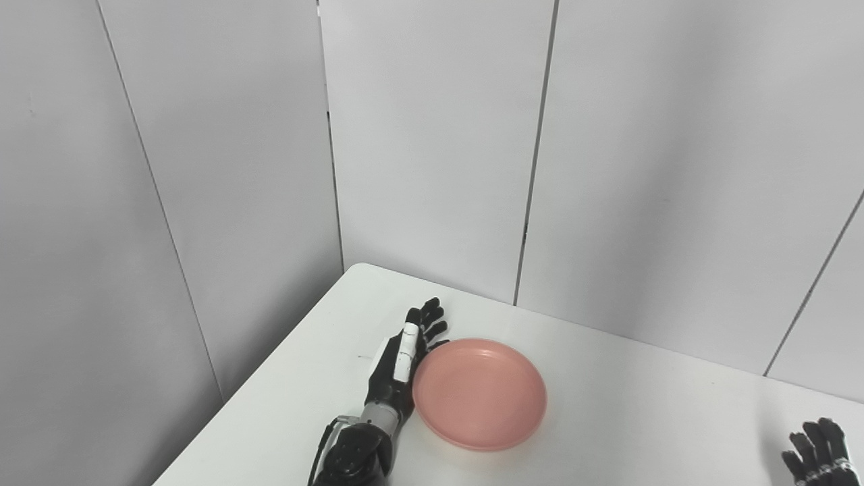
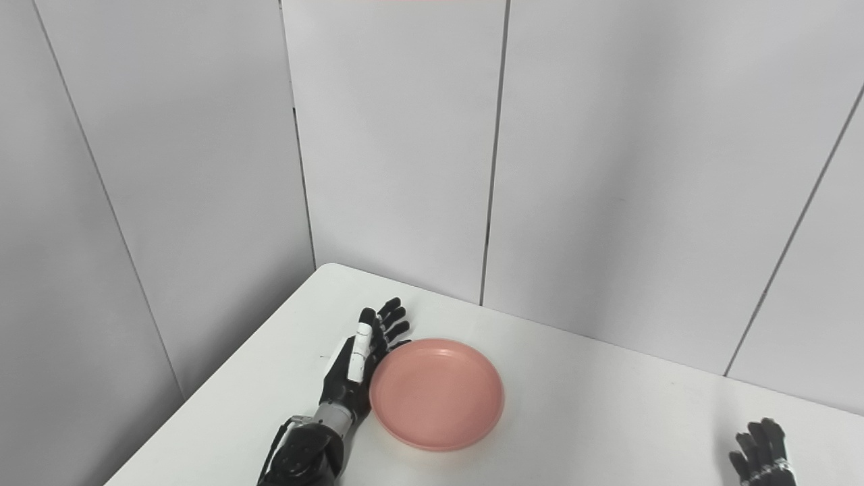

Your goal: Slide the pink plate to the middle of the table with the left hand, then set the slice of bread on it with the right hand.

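You are looking down at a white table [image 1: 607, 405] set against pale grey wall panels [image 1: 432, 148]. A pink plate [image 1: 479, 393] lies on the table's left part: round, shallow, smooth, with a low raised rim, and with nothing on it. Your left hand [image 1: 398, 361] stands on edge just beside the plate's left rim, palm side facing the plate, fingers [image 1: 426, 317] straight and slightly spread, holding nothing. It appears to touch the rim. Your right hand [image 2: 763, 452] shows only at the bottom right corner, well apart from the plate; its fingers point up and are apart, and it holds nothing. No bread is in view.
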### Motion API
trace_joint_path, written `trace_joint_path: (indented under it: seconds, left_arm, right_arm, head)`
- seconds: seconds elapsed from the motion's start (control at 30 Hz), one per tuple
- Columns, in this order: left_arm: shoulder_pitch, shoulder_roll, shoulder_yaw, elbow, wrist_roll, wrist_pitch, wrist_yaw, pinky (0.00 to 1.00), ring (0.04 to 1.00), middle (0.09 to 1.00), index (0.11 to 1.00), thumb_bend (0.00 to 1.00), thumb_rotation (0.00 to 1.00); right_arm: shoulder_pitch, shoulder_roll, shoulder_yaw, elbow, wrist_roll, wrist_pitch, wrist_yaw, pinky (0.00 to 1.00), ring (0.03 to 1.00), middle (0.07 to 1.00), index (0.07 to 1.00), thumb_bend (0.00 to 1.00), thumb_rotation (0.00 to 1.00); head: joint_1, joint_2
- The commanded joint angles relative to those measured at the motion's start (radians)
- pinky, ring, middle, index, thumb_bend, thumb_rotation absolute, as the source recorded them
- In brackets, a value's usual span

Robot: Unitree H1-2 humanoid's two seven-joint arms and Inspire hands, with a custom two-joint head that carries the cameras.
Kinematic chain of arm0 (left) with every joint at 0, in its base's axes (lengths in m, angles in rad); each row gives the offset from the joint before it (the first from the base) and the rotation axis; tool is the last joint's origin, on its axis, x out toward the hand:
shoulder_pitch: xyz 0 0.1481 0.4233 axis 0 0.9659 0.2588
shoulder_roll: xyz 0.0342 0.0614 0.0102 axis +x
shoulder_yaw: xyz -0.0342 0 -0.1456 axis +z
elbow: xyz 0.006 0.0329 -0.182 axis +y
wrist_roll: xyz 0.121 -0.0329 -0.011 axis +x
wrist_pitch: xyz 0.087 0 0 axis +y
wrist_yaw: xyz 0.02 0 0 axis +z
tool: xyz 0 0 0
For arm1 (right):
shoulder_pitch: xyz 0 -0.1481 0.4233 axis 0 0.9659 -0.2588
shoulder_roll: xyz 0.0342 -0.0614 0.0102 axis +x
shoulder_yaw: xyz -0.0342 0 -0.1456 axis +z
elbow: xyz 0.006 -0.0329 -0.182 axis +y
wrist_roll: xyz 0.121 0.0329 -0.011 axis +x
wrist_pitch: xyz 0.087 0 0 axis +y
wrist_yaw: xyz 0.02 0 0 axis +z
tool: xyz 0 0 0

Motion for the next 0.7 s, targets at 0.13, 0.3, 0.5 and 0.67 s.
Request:
trace_joint_path:
  seconds: [0.13,0.3,0.5,0.67]
  left_arm:
    - [0.026,-0.033,-0.042,-0.039,0.014,0.061,-0.030,0.83,0.911,0.938,0.883,0.94,1.00]
    - [0.055,-0.056,-0.069,-0.098,0.015,0.077,-0.049,0.82,0.890,0.937,0.888,0.92,0.99]
    - [0.101,-0.082,-0.088,-0.191,0.013,0.129,-0.067,0.83,0.906,0.934,0.898,0.90,0.99]
    - [0.139,-0.103,-0.103,-0.264,0.007,0.168,-0.088,0.87,0.924,0.948,0.913,0.90,1.00]
  right_arm:
    - [0.092,0.020,0.003,0.057,0.007,0.012,-0.004,1.00,1.000,0.998,1.000,0.66,1.00]
    - [0.099,0.020,0.012,0.031,-0.022,0.021,-0.017,1.00,1.000,1.000,1.000,0.69,1.00]
    - [0.115,0.030,0.022,-0.013,-0.052,0.023,-0.032,1.00,0.995,0.993,1.000,0.64,0.99]
    - [0.129,0.039,0.033,-0.051,-0.076,0.037,-0.055,1.00,0.974,0.971,0.979,0.68,0.93]
  head:
    - [-0.032,0.019]
    - [-0.099,0.052]
    - [-0.173,0.088]
    - [-0.226,0.114]
